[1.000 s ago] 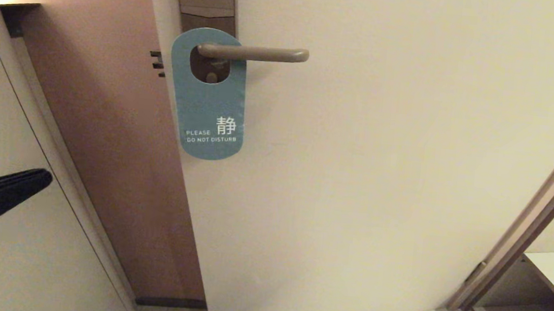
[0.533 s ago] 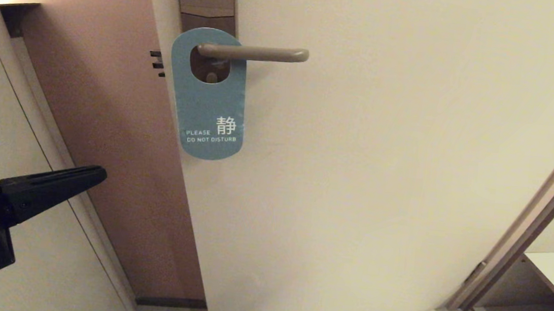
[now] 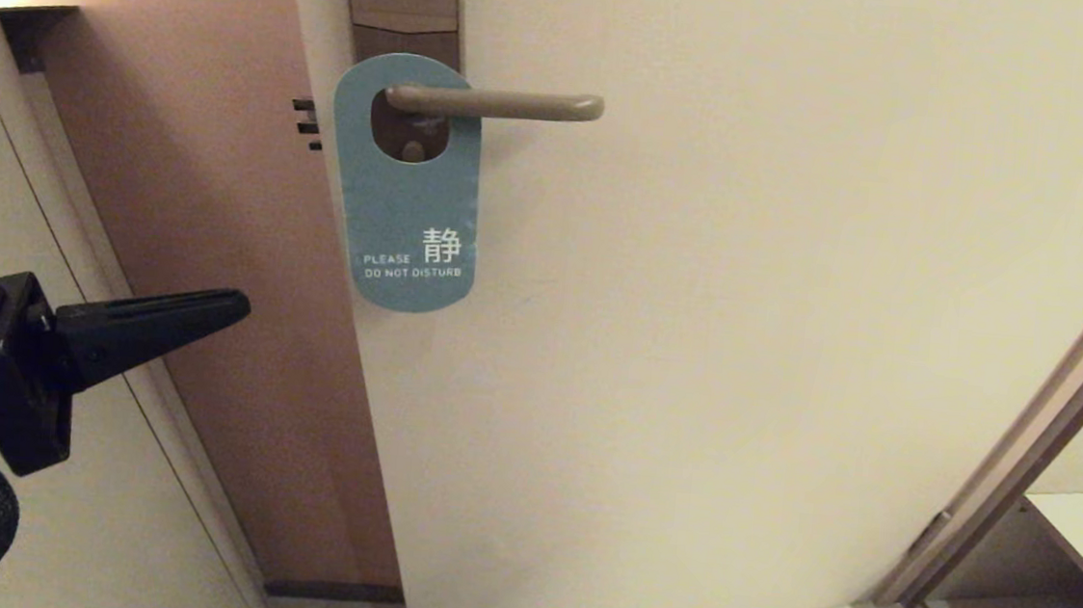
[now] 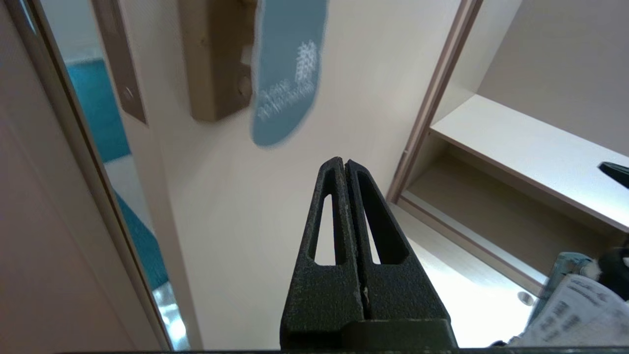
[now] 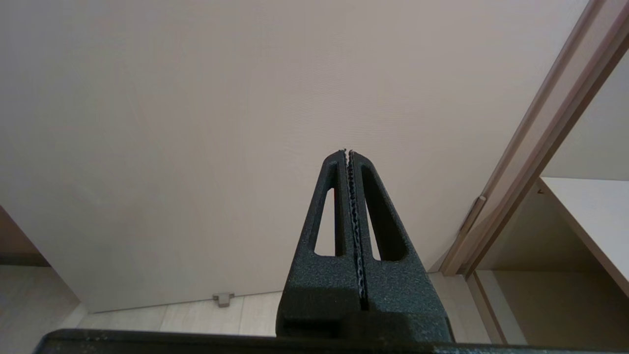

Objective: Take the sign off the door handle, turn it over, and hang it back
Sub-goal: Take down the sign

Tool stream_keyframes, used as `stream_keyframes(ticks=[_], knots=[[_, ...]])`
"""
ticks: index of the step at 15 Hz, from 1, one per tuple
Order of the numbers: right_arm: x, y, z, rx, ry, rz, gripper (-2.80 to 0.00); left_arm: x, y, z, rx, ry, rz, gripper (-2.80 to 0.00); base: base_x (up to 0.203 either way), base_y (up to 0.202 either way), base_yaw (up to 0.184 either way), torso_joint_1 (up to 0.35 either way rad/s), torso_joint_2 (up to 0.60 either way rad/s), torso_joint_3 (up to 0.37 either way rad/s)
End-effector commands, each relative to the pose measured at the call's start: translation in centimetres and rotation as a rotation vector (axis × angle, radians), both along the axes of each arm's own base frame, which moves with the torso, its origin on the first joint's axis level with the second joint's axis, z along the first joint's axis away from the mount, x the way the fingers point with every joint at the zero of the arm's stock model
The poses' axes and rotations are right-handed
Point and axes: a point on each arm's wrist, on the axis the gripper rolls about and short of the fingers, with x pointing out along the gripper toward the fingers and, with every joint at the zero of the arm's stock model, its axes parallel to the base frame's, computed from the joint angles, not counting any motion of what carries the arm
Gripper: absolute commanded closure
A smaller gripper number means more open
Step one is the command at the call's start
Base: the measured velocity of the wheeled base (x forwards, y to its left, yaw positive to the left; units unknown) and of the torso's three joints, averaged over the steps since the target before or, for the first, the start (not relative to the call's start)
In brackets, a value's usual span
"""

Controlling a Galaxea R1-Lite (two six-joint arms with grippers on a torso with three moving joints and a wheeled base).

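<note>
Up at about ten o'clock in the head view, the sign (image 3: 404,206) hangs by its oval hole on the door handle (image 3: 499,103), teal side out, with white "PLEASE DO NOT DISTURB" near its rounded lower end. The handle runs level across the pale door (image 3: 744,310), with its free end toward three o'clock. The left pincer (image 3: 237,302) reaches in from nine o'clock, tip aimed toward three, below the sign and toward eight o'clock of it, well apart from the card. Its two fingers are pressed flat together with nothing between them. In the left wrist view the sign (image 4: 287,78) shows blurred beyond the tip of the left pincer (image 4: 343,161). The right pincer (image 5: 347,152) shows in its own wrist view, fully closed and empty, facing bare door.
</note>
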Motion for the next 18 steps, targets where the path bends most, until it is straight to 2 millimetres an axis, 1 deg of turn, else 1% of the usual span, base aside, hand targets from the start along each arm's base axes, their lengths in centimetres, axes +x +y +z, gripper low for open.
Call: stream_keyframes(ticks=[1, 4, 5, 7, 10, 11, 14, 16, 18], knots=[[0.0, 0.0, 0.0, -0.001, 0.001, 0.001, 0.0, 1.5, 0.1, -0.3, 0.006, 0.018, -0.004, 0.0, 0.0, 0.0, 0.0, 0.0, 0.0, 0.0], [0.0, 0.0, 0.0, -0.001, 0.001, 0.001, 0.0, 3.3, 0.7, -0.5, 0.019, -0.018, -0.122, 0.0, 0.0, 0.0, 0.0, 0.0, 0.0, 0.0], [0.0, 0.0, 0.0, -0.001, 0.001, 0.001, 0.0, 3.9, 0.9, -0.3, 0.019, -0.027, -0.149, 0.0, 0.0, 0.0, 0.0, 0.0, 0.0, 0.0], [0.0, 0.0, 0.0, -0.001, 0.001, 0.001, 0.0, 5.4, 0.9, 0.0, 0.019, -0.031, -0.175, 0.0, 0.0, 0.0, 0.0, 0.0, 0.0, 0.0], [0.0, 0.0, 0.0, -0.001, 0.001, 0.001, 0.0, 7.0, 0.9, 0.1, 0.02, -0.03, -0.18, 0.0, 0.0, 0.0, 0.0, 0.0, 0.0, 0.0], [0.0, 0.0, 0.0, -0.001, 0.001, 0.001, 0.0, 7.3, 0.9, 0.0, 0.021, -0.029, -0.183, -2.8, 0.0, 0.0, 0.0, 0.0, 0.0, 0.0], [0.0, 0.0, 0.0, -0.001, 0.001, 0.001, 0.0, 7.8, 0.9, 0.0, 0.022, -0.05, -0.19, -2.8, 0.0, 0.0, 0.0, 0.0, 0.0, 0.0], [0.0, 0.0, 0.0, -0.001, 0.001, 0.001, 0.0, 7.8, 0.8, 0.1, 0.025, -0.061, -0.197, -2.8, 0.0, 0.0, 0.0, 0.0, 0.0, 0.0], [0.0, 0.0, 0.0, -0.001, 0.001, 0.0, 0.0, 7.8, 0.8, 0.3, 0.026, -0.067, -0.255, -2.8, 0.0, 0.0, 0.0, 0.0, 0.0, 0.0]])
